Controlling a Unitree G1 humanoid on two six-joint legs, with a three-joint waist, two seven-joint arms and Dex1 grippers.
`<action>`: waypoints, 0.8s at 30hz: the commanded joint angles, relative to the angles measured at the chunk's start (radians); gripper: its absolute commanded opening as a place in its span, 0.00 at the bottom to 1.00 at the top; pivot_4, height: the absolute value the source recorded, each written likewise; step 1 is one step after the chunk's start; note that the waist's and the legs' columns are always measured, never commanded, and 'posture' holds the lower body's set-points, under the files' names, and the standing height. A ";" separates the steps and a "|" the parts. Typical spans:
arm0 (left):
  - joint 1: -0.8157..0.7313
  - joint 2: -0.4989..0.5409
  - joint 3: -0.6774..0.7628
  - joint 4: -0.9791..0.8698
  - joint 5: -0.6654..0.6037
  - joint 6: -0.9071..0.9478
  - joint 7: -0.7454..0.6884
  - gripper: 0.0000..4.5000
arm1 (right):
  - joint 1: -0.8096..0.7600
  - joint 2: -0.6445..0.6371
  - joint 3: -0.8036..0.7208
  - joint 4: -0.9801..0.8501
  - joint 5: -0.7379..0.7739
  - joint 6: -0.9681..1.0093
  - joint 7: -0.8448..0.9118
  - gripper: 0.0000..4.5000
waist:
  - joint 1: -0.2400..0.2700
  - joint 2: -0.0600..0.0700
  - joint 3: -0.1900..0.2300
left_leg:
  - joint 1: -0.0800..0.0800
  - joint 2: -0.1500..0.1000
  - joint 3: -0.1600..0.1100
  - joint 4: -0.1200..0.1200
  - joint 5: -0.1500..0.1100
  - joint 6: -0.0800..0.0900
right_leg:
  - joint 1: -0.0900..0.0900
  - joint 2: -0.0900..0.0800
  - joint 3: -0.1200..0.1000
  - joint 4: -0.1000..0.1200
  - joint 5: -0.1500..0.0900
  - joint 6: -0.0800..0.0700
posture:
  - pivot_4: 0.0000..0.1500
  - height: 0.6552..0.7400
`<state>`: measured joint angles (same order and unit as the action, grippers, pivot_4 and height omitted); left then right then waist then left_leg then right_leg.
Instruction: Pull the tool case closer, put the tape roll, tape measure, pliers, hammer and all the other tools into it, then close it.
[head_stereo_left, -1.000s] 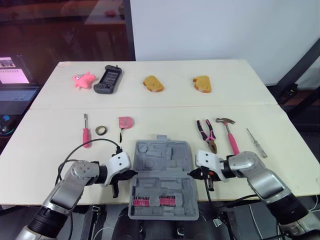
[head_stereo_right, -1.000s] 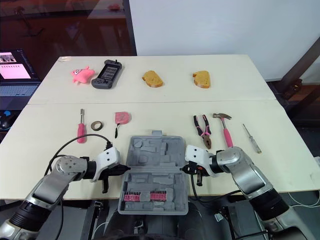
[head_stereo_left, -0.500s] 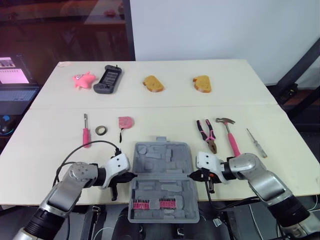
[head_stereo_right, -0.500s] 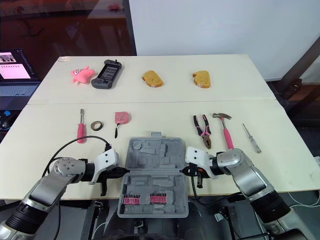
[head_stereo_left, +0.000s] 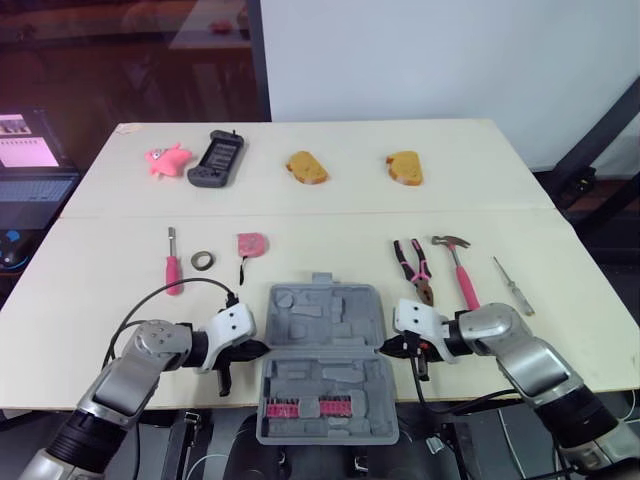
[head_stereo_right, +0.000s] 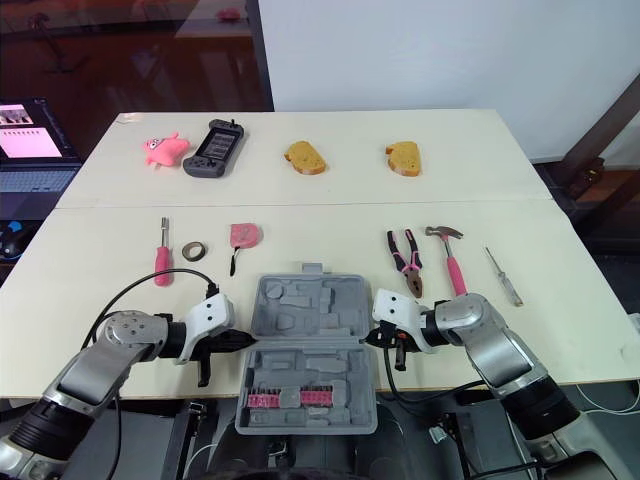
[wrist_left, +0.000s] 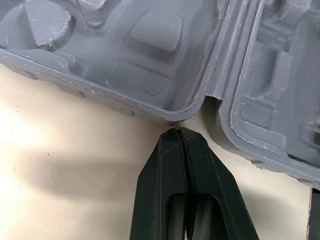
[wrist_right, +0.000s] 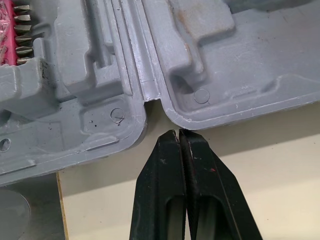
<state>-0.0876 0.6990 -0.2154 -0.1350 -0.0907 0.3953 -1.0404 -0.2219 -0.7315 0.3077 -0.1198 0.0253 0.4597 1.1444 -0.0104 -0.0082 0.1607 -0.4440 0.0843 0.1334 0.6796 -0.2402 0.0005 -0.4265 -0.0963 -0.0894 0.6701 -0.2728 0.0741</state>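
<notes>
We see the case (head_stereo_left: 325, 350) lying open at the near edge of the surface (head_stereo_left: 330, 215), its two grey halves spread flat, the near half hanging partly past that edge and carrying a strip of pink bits (head_stereo_left: 305, 408). The left jaws are pressed together with nothing between them, and in the left wrist view their tip meets the case's rim right at the hinge notch on its left side. The right jaws are likewise closed on nothing, their tip set at the matching hinge notch on the case's right side; we cannot tell whether it touches the plastic or stops just short. All the loose tools lie outside the case. To its left and farther back are the pink screwdriver (head_stereo_left: 173, 268), the tape roll (head_stereo_left: 202, 260) just beside it, and the tape measure (head_stereo_left: 251, 244) near that, with its black strap trailing toward the case. To the right are the pliers (head_stereo_left: 415, 268), the hammer (head_stereo_left: 460, 268) just beside them, and a slim screwdriver (head_stereo_left: 512, 285) farther right. On the far half of the surface, well apart from the tools, we see a pink toy (head_stereo_left: 166, 160), a dark handheld (head_stereo_left: 215, 160) and two bread pieces (head_stereo_left: 306, 167) (head_stereo_left: 404, 167). A laptop (head_stereo_left: 30, 160) glows off to the left.
</notes>
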 joint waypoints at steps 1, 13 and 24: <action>0.018 0.035 0.118 0.037 -0.047 -0.025 0.020 0.00 | -0.003 -0.064 -0.077 -0.011 0.037 -0.011 0.015 0.02 | 0.000 0.000 0.000 | 0.000 0.000 0.000 0.000 0.000 0.000 | 0.000 0.000 0.000 0.000 0.000 0.000 | 1.00 0.75; 0.102 0.195 0.584 0.291 -0.270 -0.250 -0.139 0.42 | 0.223 -0.212 -0.569 0.027 0.298 -0.049 0.071 0.44 | 0.002 0.000 0.001 | 0.000 0.000 0.001 -0.002 -0.001 0.001 | 0.000 -0.002 -0.001 -0.004 -0.001 -0.003 | 1.00 0.75; 0.156 0.235 0.856 0.647 -0.367 -0.429 -0.182 1.00 | 0.273 -0.227 -0.885 0.331 0.401 -0.118 0.039 1.00 | -0.002 0.000 0.001 | 0.001 0.001 0.001 -0.004 -0.001 0.000 | -0.002 -0.003 -0.001 -0.006 -0.002 -0.003 | 1.00 0.75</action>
<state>0.0471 0.9349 0.5773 0.4934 -0.4291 -0.0020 -1.2324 0.0688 -0.9553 -0.5128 0.1732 0.3917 0.3580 1.1962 -0.0128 -0.0083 0.1615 -0.4432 0.0851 0.1341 0.6759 -0.2411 0.0009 -0.4288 -0.0999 -0.0907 0.6644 -0.2745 0.0708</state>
